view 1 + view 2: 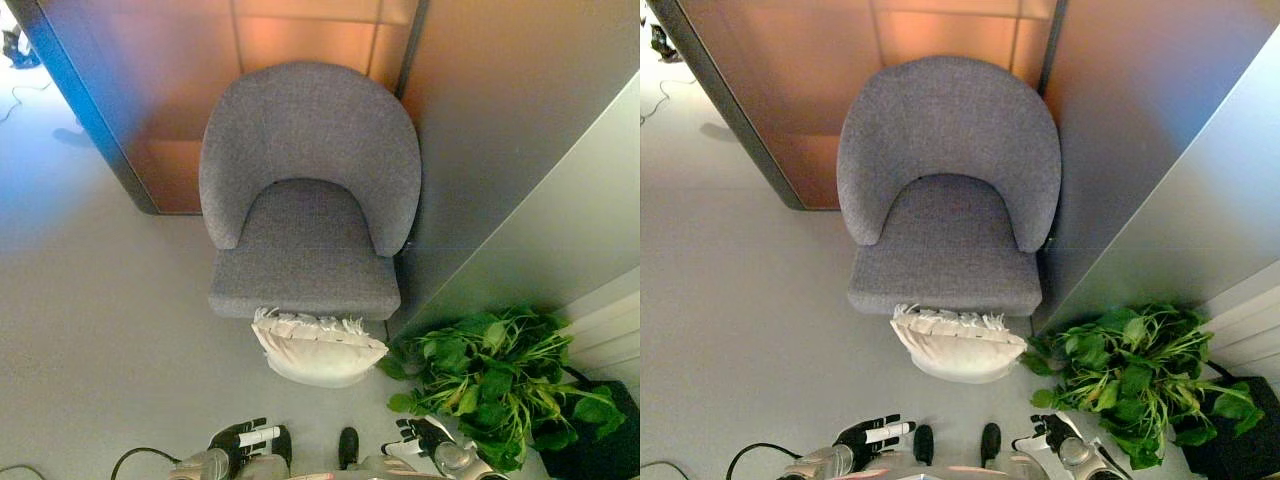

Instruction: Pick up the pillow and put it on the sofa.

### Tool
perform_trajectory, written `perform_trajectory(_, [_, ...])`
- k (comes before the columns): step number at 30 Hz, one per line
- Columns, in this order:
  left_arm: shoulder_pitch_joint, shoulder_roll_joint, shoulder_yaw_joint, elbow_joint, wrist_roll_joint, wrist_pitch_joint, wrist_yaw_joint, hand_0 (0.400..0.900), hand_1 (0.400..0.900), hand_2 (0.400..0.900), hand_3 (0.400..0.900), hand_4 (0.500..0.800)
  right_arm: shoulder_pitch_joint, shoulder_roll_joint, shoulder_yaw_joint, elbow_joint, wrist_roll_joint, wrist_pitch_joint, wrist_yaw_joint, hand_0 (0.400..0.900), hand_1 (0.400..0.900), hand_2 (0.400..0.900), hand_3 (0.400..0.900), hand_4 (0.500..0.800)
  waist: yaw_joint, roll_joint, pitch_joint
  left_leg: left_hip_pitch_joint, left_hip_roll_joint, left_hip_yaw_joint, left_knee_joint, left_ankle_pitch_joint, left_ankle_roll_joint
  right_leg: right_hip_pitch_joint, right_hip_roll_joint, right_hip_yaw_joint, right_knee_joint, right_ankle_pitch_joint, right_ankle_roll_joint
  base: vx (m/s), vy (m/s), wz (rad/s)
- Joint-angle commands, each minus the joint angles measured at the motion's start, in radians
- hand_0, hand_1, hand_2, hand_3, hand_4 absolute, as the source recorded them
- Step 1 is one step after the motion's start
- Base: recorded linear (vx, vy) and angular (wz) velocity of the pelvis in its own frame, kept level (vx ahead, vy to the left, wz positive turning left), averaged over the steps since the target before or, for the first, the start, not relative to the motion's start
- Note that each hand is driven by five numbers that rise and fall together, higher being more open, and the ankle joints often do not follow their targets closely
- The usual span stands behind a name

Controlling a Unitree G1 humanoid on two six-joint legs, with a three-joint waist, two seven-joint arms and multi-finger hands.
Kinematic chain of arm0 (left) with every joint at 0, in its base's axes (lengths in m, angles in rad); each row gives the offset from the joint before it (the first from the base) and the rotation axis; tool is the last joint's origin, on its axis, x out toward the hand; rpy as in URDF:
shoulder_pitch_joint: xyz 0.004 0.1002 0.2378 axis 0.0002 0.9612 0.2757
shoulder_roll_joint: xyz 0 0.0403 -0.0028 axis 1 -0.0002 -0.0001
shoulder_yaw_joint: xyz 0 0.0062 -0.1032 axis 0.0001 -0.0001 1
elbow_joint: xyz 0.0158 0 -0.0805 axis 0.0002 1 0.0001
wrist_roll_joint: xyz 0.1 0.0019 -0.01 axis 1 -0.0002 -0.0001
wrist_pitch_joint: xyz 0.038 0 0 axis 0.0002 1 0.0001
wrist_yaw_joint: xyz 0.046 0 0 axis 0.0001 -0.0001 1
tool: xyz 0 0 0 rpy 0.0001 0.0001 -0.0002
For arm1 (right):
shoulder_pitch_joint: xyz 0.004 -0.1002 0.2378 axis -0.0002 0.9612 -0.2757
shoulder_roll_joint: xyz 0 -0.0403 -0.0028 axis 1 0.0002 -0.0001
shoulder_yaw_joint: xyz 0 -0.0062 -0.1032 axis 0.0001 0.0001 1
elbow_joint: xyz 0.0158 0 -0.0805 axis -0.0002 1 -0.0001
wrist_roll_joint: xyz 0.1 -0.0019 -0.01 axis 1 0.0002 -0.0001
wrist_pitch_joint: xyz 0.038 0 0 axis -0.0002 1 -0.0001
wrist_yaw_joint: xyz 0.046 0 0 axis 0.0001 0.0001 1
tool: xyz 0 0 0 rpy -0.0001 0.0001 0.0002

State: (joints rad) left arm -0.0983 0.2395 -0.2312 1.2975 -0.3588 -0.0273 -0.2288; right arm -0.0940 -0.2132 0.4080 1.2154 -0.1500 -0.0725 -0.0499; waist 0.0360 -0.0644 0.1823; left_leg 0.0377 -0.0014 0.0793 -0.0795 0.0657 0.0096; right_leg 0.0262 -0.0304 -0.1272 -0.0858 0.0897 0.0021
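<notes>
A white pillow (317, 349) with a fringed top edge lies on the floor, leaning against the front of a grey armchair (306, 190). The chair's seat is bare. My left hand (242, 439) shows at the bottom edge, below and left of the pillow, with its fingers straight and holding nothing. My right hand (420, 436) shows at the bottom edge, below and right of the pillow, with relaxed fingers and holding nothing. Both hands are apart from the pillow.
A green leafy plant (495, 380) in a dark pot stands on the floor right of the pillow, close to my right hand. Wall panels (500, 120) stand behind and right of the chair. Open grey floor (90, 320) lies to the left.
</notes>
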Motion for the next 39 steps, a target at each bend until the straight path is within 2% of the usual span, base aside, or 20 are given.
perform_trajectory(1, [-0.073, -0.008, 0.0, 0.042, 0.014, -0.008, -0.009, 0.9, 0.9, 0.9, 0.9, 0.8, -0.111, -0.063, 0.071, -0.102, -0.115, -0.114, -0.133, 0.9, 0.9, 0.9, 0.9, 0.8, 0.026, 0.0, 0.085, -0.054, -0.03, -0.055, 0.038, -0.06, 0.017, -0.043, -0.005, -0.009, 0.11, -0.088, 0.045, -0.03, -0.109, 0.26])
perform_trajectory(5, [-0.096, 0.027, -0.017, 0.014, -0.032, -0.021, -0.005, 0.9, 0.9, 0.9, 0.9, 0.8, -0.208, -0.092, 0.124, -0.239, -0.176, -0.103, -0.226, 0.9, 0.9, 0.9, 0.9, 0.8, 0.039, -0.025, 0.155, -0.144, -0.028, -0.049, 0.102, -0.066, 0.019, -0.116, -0.002, -0.019, 0.143, -0.082, 0.039, -0.05, -0.105, 0.16])
perform_trajectory(9, [-0.104, 0.064, -0.017, -0.03, -0.084, -0.053, -0.004, 0.9, 0.9, 0.9, 0.9, 0.8, -0.318, -0.148, 0.172, -0.423, -0.298, -0.046, -0.332, 0.9, 0.9, 0.9, 0.9, 0.8, 0.051, -0.042, 0.242, -0.287, -0.034, -0.058, 0.241, -0.084, 0.019, -0.232, -0.002, -0.031, 0.228, -0.08, 0.026, -0.03, -0.077, 0.12])
perform_trajectory(12, [-0.096, 0.077, -0.036, -0.069, -0.114, -0.069, -0.024, 0.9, 0.9, 0.9, 0.9, 0.8, -0.391, -0.207, 0.187, -0.502, -0.399, -0.012, -0.439, 0.9, 0.9, 0.9, 0.9, 0.8, 0.06, -0.031, 0.284, -0.354, -0.036, -0.07, 0.274, -0.08, 0.022, -0.306, 0.003, -0.04, 0.286, -0.09, 0.022, -0.02, 0.002, 0.12])
perform_trajectory(15, [-0.088, 0.088, -0.054, -0.102, -0.158, -0.108, -0.039, 0.9, 0.9, 0.9, 0.9, 0.8, -0.458, -0.255, 0.194, -0.548, -0.494, 0.019, -0.562, 0.9, 0.9, 0.9, 0.9, 0.8, 0.069, -0.019, 0.318, -0.421, -0.045, -0.085, 0.309, -0.083, 0.026, -0.383, 0.005, -0.044, 0.346, -0.105, 0.017, -0.04, 0.012, 0.17])
perform_trajectory(19, [-0.095, 0.087, -0.097, -0.15, -0.2, -0.133, -0.059, 0.9, 0.9, 0.9, 0.9, 0.8, -0.533, -0.295, 0.223, -0.54, -0.57, 0.055, -0.668, 0.9, 0.9, 0.9, 0.9, 0.8, 0.083, -0.002, 0.338, -0.523, -0.064, -0.11, 0.355, -0.082, 0.029, -0.482, 0.002, -0.05, 0.403, -0.113, 0.013, -0.01, -0.013, 0.26])
perform_trajectory(24, [-0.097, 0.077, -0.16, -0.198, -0.267, -0.162, -0.074, 0.9, 0.9, 0.9, 0.9, 0.8, -0.618, -0.322, 0.264, -0.478, -0.544, 0.08, -0.672, 0.9, 0.9, 0.9, 0.9, 0.8, 0.1, 0.032, 0.338, -0.674, -0.079, -0.136, 0.407, -0.066, 0.031, -0.635, -0.014, -0.064, 0.477, -0.115, 0.005, 0.02, 0.002, 0.23])
perform_trajectory(27, [-0.096, 0.072, -0.177, -0.219, -0.298, -0.179, -0.086, 0.9, 0.9, 0.9, 0.9, 0.8, -0.654, -0.333, 0.282, -0.445, -0.533, 0.08, -0.677, 0.9, 0.9, 0.9, 0.9, 0.8, 0.107, 0.051, 0.338, -0.728, -0.081, -0.145, 0.43, -0.063, 0.032, -0.695, -0.021, -0.062, 0.509, -0.122, 0.002, 0.02, 0.023, 0.11])
perform_trajectory(30, [-0.095, 0.069, -0.216, -0.278, -0.358, -0.204, -0.087, 0.9, 0.9, 0.9, 0.9, 0.8, -0.728, -0.357, 0.306, -0.397, -0.509, 0.078, -0.678, 0.9, 0.9, 0.9, 0.9, 0.8, 0.116, 0.087, 0.338, -0.825, -0.082, -0.156, 0.461, -0.05, 0.036, -0.805, -0.03, -0.054, 0.563, -0.125, -0.005, 0.0, 0.057, 0.13])
perform_trajectory(39, [-0.087, 0.078, -0.286, -0.437, -0.412, -0.255, -0.068, 0.9, 0.9, 0.9, 0.9, 0.8, -0.871, -0.383, 0.353, -0.339, -0.501, 0.071, -0.643, 0.9, 0.9, 0.9, 0.9, 0.8, 0.135, 0.151, 0.338, -1.074, -0.079, -0.151, 0.576, -0.041, 0.035, -1.059, -0.04, -0.024, 0.731, -0.153, -0.026, -0.01, 0.068, 0.06])
